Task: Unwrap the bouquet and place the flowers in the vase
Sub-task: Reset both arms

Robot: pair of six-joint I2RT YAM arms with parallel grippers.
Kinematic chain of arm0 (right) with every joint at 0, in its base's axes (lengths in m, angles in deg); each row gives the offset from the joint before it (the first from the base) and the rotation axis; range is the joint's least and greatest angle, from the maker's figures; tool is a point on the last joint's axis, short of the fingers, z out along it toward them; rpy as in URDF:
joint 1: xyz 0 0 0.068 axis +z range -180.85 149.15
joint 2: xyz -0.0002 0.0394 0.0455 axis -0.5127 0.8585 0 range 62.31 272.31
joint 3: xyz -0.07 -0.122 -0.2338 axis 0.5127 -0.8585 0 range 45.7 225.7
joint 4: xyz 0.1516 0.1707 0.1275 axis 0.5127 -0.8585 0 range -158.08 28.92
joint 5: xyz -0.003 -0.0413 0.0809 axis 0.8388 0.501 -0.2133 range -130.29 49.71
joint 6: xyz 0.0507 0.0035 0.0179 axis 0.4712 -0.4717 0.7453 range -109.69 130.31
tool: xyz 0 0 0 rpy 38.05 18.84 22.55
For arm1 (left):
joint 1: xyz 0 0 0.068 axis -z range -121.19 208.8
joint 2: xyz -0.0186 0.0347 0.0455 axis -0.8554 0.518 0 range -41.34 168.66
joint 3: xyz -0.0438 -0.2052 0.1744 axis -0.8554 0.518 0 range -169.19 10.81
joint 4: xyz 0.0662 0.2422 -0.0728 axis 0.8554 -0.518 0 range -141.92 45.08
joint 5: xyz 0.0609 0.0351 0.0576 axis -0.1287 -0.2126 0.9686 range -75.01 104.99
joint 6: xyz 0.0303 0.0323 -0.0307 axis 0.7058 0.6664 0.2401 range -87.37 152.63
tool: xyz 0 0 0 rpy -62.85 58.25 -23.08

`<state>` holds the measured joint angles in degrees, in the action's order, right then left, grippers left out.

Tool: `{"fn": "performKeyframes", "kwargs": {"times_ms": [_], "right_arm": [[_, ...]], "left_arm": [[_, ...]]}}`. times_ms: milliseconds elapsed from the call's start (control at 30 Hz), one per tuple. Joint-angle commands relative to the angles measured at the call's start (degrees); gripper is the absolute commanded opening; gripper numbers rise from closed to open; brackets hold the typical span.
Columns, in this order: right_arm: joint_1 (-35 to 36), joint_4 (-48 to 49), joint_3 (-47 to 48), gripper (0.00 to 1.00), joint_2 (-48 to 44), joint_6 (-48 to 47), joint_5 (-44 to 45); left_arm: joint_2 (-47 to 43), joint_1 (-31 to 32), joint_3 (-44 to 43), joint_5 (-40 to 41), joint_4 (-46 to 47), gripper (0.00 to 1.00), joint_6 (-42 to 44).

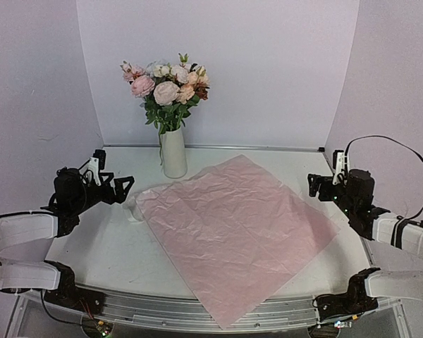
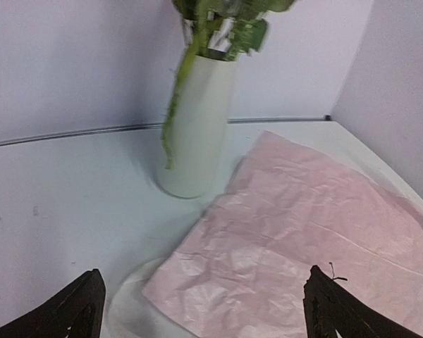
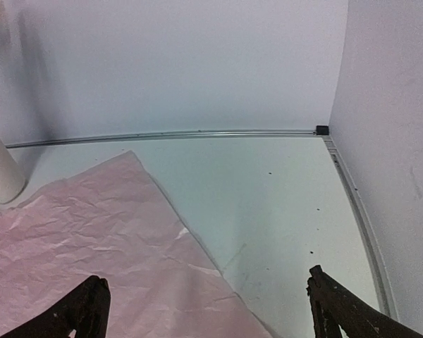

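The flowers (image 1: 168, 84), pink and cream blooms with green leaves, stand upright in the off-white vase (image 1: 173, 151) at the back of the table. The bouquet is unwrapped, and its lilac-pink paper (image 1: 233, 225) lies flat and crinkled across the middle. A cream ribbon (image 1: 132, 209) lies at the paper's left corner. My left gripper (image 1: 124, 189) hovers open at the left, facing the vase (image 2: 197, 120) and the paper (image 2: 303, 218), with nothing between its fingers. My right gripper (image 1: 316, 184) hovers open at the right, over the paper's edge (image 3: 92, 232), holding nothing.
Pale walls close in the table at the back and on both sides, with a metal rail (image 3: 197, 132) along the back edge. The paper's near corner reaches the table's front rail (image 1: 197, 313). Bare tabletop (image 3: 282, 204) shows to the right of the paper.
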<state>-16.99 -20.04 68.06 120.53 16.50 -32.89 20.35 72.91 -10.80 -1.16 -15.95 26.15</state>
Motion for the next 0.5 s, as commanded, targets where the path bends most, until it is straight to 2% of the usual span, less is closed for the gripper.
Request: {"fn": "performKeyframes", "kwargs": {"times_ms": [0, 67, 167, 333, 467], "right_arm": [[-2.97, 7.82, -4.00, 0.98, 1.29, -3.50, 4.16], [-3.59, 12.55, -5.93, 0.98, 2.44, -3.66, 4.18], [-4.77, 18.41, -7.61, 0.98, 6.15, -5.67, 2.34], [-5.72, 24.88, -4.51, 0.98, 18.14, -6.95, 1.79], [-8.20, 28.44, -2.86, 0.94, 21.95, -9.72, -0.63]], "left_arm": [[-1.98, -0.49, 0.06, 20.85, 3.28, 1.00, -0.17], [-1.76, -0.61, 0.89, 26.08, 4.50, 1.00, 0.52], [0.51, -1.05, 2.22, 29.88, 8.37, 1.00, 1.40], [6.63, -1.51, 3.76, 33.22, 15.94, 1.00, 1.72], [10.85, -2.13, 4.35, 33.93, 21.52, 1.00, 2.67]]}}
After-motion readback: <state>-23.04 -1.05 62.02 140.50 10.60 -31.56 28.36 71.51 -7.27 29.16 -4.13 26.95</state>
